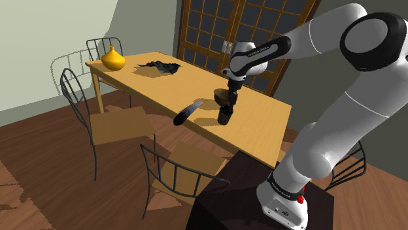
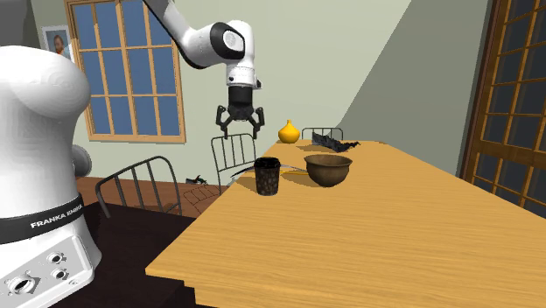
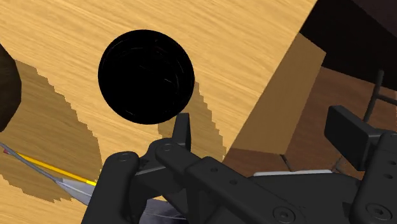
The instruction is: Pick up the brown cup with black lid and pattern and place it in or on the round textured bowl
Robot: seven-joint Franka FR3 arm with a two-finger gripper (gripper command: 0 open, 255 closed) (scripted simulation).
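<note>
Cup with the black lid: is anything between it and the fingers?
Nothing, just air. In the second exterior view the open fingers hang above the cup.

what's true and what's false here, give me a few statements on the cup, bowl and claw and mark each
1. The dark brown patterned cup with black lid stands upright on the wooden table. True.
2. The black claw is shut on the cup. False: it is open and hangs above the cup, apart from it.
3. The cup sits inside the round brown bowl. False: it stands on the table beside the bowl.
4. A yellow vase stands at the table's end away from the arm's stand. True.
</note>
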